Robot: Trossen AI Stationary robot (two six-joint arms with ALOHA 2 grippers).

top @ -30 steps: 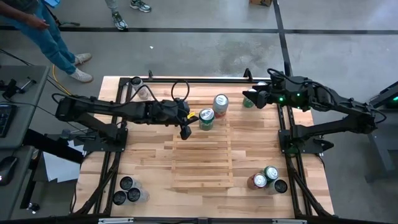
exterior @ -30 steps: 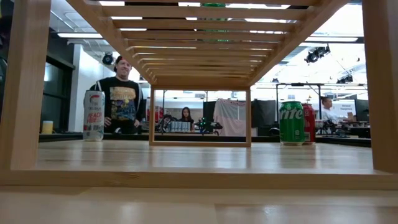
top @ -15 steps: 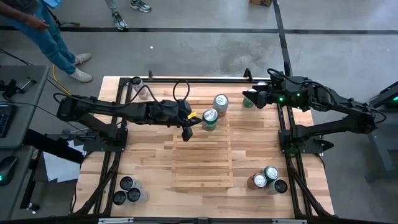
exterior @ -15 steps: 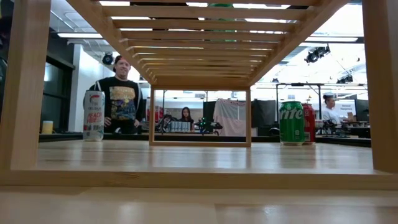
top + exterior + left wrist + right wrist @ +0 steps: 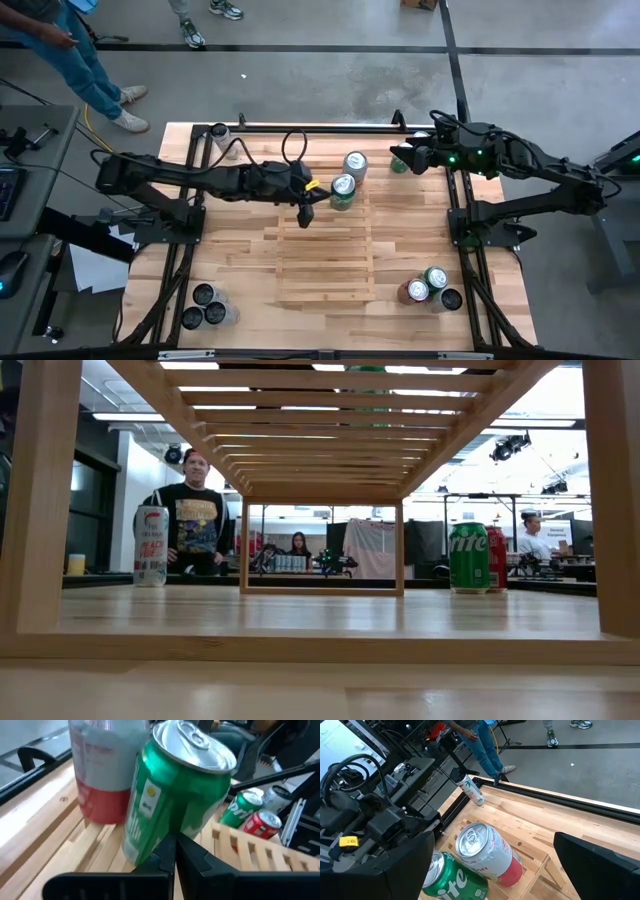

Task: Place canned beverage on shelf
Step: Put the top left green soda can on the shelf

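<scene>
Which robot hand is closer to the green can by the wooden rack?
The left. The left gripper, fingers shut, is right beside the green can at the shelf's far edge. The right gripper hangs open farther off, past the red-and-white can.

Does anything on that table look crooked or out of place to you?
No: the green can at the far end of the shelf stands upright, and the red-and-white can beside it does too. The left gripper, fingers shut, is right at the green can's base.
</scene>
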